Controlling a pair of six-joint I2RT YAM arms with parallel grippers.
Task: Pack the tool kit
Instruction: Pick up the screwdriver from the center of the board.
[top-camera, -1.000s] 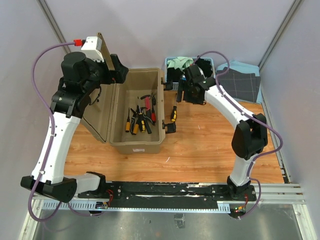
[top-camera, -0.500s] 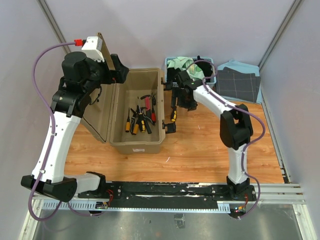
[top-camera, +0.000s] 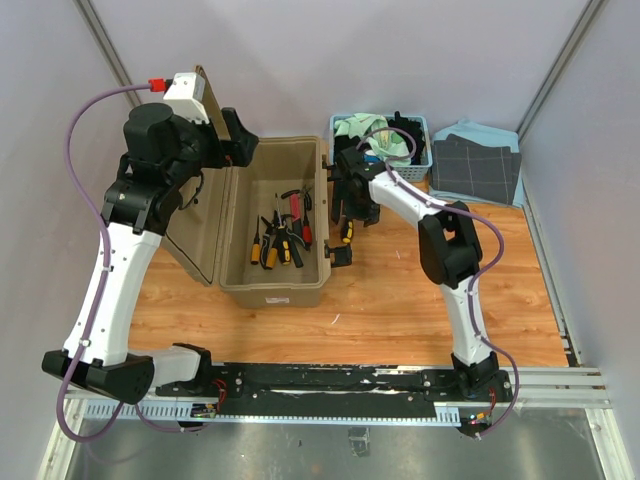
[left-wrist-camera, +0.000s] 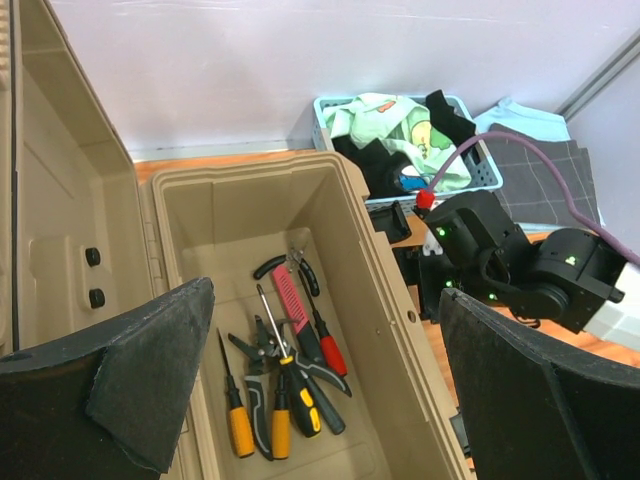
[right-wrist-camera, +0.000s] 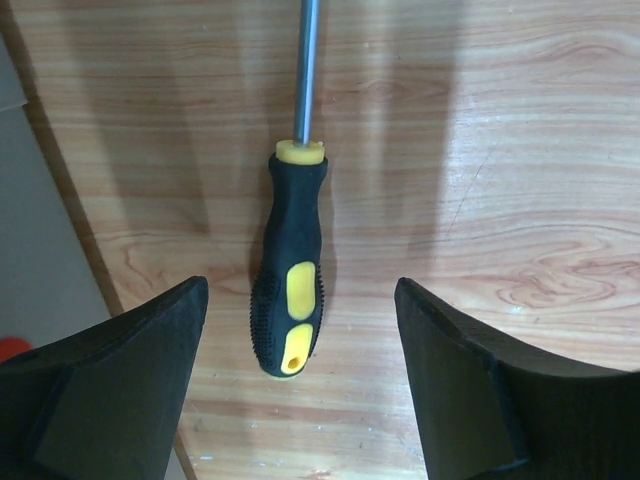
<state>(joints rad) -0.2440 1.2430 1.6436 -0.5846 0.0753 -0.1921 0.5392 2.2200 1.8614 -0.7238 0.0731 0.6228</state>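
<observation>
Top: left gripper (top-camera: 238, 140) pressed beside the lid (top-camera: 200, 240), probably propping the toolbox (top-camera: 275, 290) open. Right gripper (top-camera: 345, 220) hangs over a screwdriver (top-camera: 347, 232), box wall just beside it.
Left wrist: jaws fully spread, empty; packed tools (left-wrist-camera: 285, 370) below.
Right wrist: jaws well apart, straddling the handle, not gripping it; lined up for pickup.

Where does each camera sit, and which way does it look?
Top external: above, behind the arms, looking down at the toolbox; both arms show.
Left wrist: above the open toolbox, looking in; left tool shows.
Right wrist: straight down at the screwdriver; right tool shows.
Shared: top and left wrist see the packed tools.
</observation>
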